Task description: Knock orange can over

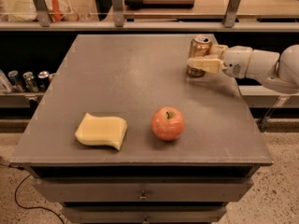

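Observation:
The orange can (200, 46) stands upright near the table's far right corner, with a silver top and gold-orange sides. My gripper (206, 56) reaches in from the right on a white arm (261, 65). It is open. Its near finger (203, 64) lies across the can's lower front, and its far finger (218, 49) sits just right of the can's upper side. The can's base shows below the near finger.
A red apple (167, 123) and a yellow sponge (101, 131) lie near the front of the grey table (126, 73). Several silver and dark cans (25, 80) stand on a low shelf to the left. A railed counter (140, 24) runs behind the table.

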Controlling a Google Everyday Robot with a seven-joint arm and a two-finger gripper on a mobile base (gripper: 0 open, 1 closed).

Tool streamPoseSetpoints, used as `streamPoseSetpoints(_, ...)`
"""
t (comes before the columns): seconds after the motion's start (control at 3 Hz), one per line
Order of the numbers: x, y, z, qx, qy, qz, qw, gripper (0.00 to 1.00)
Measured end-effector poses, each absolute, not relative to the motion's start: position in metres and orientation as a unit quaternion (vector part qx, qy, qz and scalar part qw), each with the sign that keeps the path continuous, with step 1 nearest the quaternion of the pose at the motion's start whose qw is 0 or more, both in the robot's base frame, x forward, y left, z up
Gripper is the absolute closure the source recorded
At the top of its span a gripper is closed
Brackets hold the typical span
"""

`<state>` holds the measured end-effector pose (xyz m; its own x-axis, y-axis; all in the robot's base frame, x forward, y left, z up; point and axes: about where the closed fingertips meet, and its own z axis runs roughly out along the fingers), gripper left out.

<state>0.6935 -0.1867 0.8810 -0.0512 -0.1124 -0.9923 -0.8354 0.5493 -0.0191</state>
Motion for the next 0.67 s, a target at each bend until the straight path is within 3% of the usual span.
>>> streamPoseSetpoints(0.67, 0.6943, -0.1894, 0.8854, -0.365, 0.654, 0.306, 0.587, 0.88)
